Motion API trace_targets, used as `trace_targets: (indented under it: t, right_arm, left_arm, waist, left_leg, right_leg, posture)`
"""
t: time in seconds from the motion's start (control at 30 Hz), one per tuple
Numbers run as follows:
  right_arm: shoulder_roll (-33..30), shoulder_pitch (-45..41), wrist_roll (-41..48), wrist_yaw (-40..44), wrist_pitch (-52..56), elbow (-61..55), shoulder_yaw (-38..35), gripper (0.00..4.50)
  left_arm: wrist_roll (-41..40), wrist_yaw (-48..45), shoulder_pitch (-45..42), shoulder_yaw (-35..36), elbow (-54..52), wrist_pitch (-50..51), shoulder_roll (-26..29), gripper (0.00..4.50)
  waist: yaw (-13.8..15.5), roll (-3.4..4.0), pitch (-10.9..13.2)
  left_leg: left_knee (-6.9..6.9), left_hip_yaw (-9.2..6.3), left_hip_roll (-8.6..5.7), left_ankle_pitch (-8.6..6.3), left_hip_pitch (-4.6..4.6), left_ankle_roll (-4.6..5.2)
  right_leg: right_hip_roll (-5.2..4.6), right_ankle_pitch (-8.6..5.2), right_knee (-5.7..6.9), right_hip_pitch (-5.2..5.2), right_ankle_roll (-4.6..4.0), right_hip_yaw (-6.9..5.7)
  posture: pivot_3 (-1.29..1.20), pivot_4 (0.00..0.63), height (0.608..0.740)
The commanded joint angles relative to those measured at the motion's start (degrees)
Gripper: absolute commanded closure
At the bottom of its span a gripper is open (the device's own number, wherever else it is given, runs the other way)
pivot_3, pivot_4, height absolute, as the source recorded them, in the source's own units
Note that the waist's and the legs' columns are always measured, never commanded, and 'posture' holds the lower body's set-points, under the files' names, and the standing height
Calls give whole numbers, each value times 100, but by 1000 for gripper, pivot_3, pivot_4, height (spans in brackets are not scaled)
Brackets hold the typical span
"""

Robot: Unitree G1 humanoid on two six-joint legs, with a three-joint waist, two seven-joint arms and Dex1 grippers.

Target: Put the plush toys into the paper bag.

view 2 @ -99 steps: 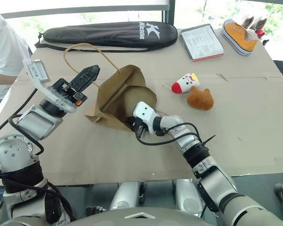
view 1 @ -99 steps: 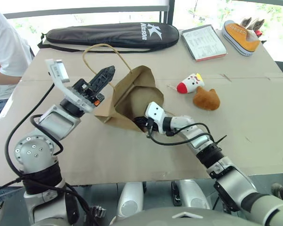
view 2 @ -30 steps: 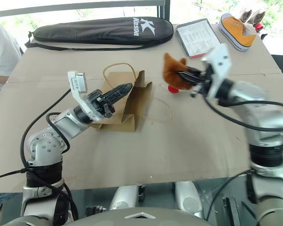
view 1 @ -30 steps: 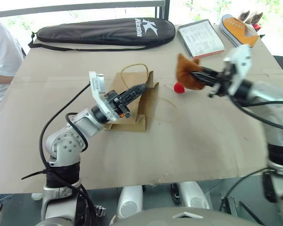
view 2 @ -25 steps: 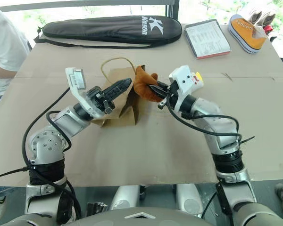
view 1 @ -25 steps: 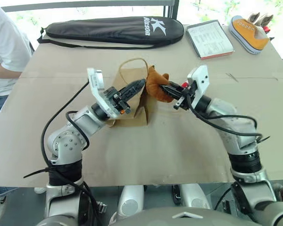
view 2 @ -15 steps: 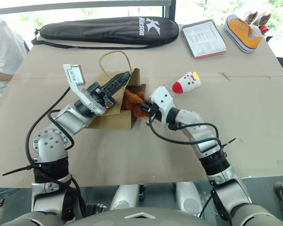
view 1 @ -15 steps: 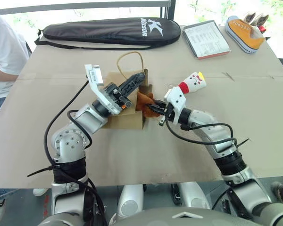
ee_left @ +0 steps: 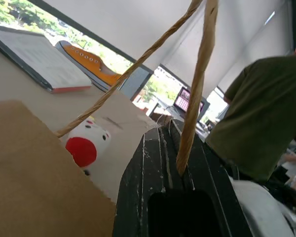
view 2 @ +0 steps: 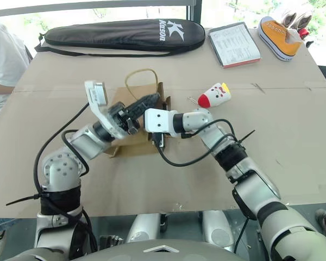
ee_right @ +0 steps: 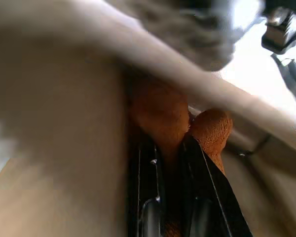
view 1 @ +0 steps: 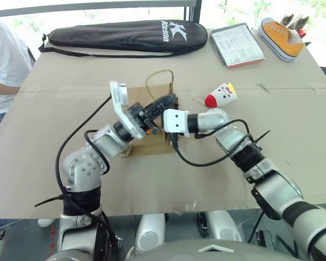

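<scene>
One white plush toy (view 1: 221,94) flat, red end toward paper bag (view 1: 152,144).

Brown paper bag (view 1: 152,145), apparently orange-brown plush toy (ee_right: 160,111)

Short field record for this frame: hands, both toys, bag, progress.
left hand: shut on a loop handle of the paper bag
right hand: inside the bag mouth, orange-brown plush toy between its fingers
white plush toy: lying on the table beside the bag
progress: no toy released into the bag yet
</scene>
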Motion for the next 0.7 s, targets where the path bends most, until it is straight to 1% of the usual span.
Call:
trace_targets:
  t: [0.03,0.07,0.1,0.13,0.23,0.33,0.37,0.43,0.5,0.57,0.67,0.7]
  right_arm:
    - [-9,78,17,-207,-174,-70,-301,2483]
    - [-72,171,11,-215,-186,-194,-320,2055]
    - [-119,273,64,-202,-116,-359,-371,1478]
    - [-207,409,122,-198,-1,-619,-440,1262]
    - [-570,801,134,-311,456,-1462,-712,19]
    - [-877,1174,207,-571,1187,-2452,-1118,19]
    - [-1014,1257,334,-527,1560,-2847,-1253,19]
    - [-1165,1344,927,-355,2337,-3517,-1562,19]
    - [-1138,1281,1586,-419,3238,-3918,-1926,19]
    - [-1130,1001,2052,-537,3860,-3984,-2309,19]
    - [-1482,528,1823,-694,4183,-3387,-2471,19]
    - [-1724,439,1429,-748,4072,-2994,-2274,19]
  left_arm:
    - [92,-325,195,-57,-499,-130,154,4500]
    - [106,-358,257,-32,-529,-156,195,4500]
    - [129,-393,306,-7,-545,-193,231,4500]
    - [206,-480,362,13,-551,-266,291,4500]
    - [563,-777,489,12,-477,-549,473,4500]
    - [822,-823,465,56,-272,-773,497,4500]
    - [935,-807,425,47,-187,-850,488,4500]
    - [1200,-779,330,3,-17,-1052,441,4500]
    - [1312,-756,262,-20,76,-1157,363,4500]
    - [1428,-712,208,-28,126,-1255,281,4500]
    - [1607,-653,172,-32,162,-1348,215,4500]
    - [1635,-632,164,-22,173,-1362,200,4500]
  waist:
    - [18,1,1]
    - [31,1,1]
    - [37,2,1]
    - [39,2,1]
    - [42,3,2]
    - [39,3,2]
    - [38,3,2]
    - [29,6,3]
    - [14,6,3]
    - [5,7,4]
    - [20,6,4]
    - [28,6,3]
  left_leg:
    - [-2,-1,1,0,0,0]
    - [-3,-4,2,0,-1,0]
    - [-3,-8,1,0,-2,0]
    - [-3,-8,2,0,-3,0]
    - [-1,-5,-1,0,-4,0]
    - [0,-1,-2,0,-1,0]
    - [0,-1,-2,0,0,0]
    - [0,0,-2,0,1,0]
    - [0,1,1,0,3,0]
    - [0,1,3,0,3,0]
    - [2,6,1,0,2,1]
    - [2,7,-1,0,3,1]
  right_leg:
    - [-2,0,1,0,0,-2]
    - [-3,0,1,0,-1,-5]
    - [-5,0,1,0,-1,-10]
    - [-11,0,1,1,-1,-9]
    - [-18,0,-1,3,0,-6]
    - [-16,0,-1,3,-1,-6]
    - [-14,-1,0,3,-1,-6]
    - [-9,0,1,3,-1,-6]
    - [-4,0,2,2,-1,-6]
    - [-2,0,3,2,-2,-6]
    - [-4,1,2,2,-2,-5]
    - [-5,1,0,2,-3,-4]
  posture:
    - [0,150,740]
    - [0,150,740]
    - [0,150,740]
    - [0,150,740]
    - [0,150,740]
    - [0,150,740]
    - [0,150,740]
    - [0,150,740]
    - [0,150,740]
    - [0,150,740]
    - [0,150,740]
    - [0,150,740]
